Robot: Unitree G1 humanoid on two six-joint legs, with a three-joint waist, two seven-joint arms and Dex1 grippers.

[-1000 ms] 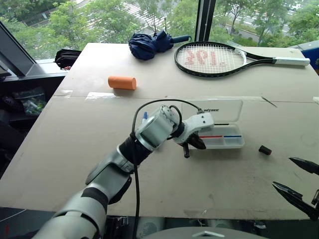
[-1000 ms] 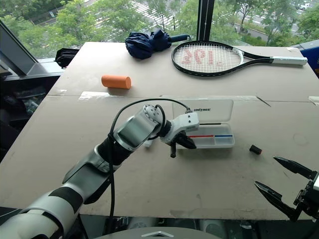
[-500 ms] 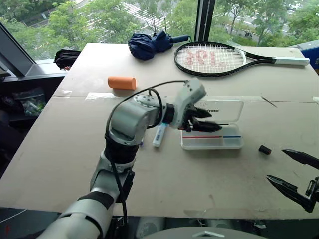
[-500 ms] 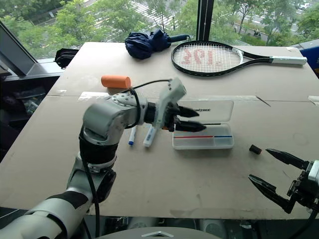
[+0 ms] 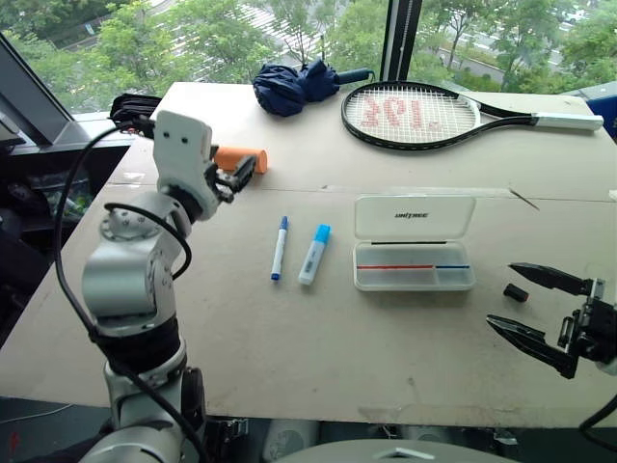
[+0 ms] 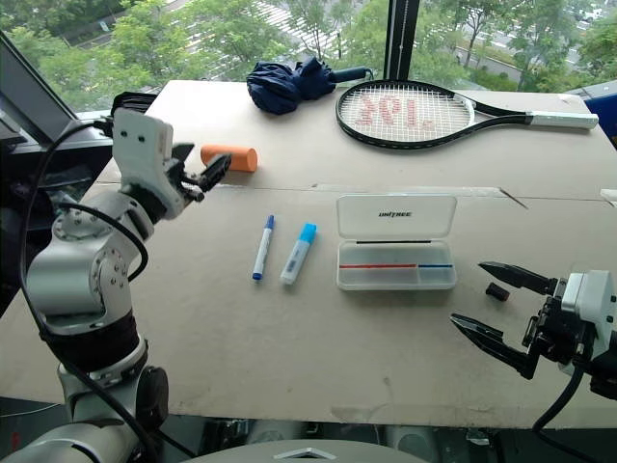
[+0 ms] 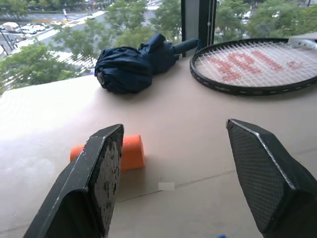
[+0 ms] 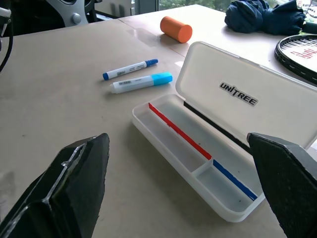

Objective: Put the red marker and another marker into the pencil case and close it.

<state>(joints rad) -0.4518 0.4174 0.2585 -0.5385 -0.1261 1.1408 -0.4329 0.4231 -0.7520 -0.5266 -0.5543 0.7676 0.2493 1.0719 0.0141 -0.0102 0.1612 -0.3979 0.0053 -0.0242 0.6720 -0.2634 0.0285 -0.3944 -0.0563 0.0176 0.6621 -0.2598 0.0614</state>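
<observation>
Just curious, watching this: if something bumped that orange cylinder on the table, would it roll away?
Probably. The orange cylinder lies on its round side on the flat table, so a nudge should roll it. It looks smooth and maybe foam-like, so likely light, though that is a guess.

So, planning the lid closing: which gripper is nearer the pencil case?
Right. The right gripper hovers open just beside the open pencil case; the left gripper is raised farther off, by the orange cylinder.
</observation>
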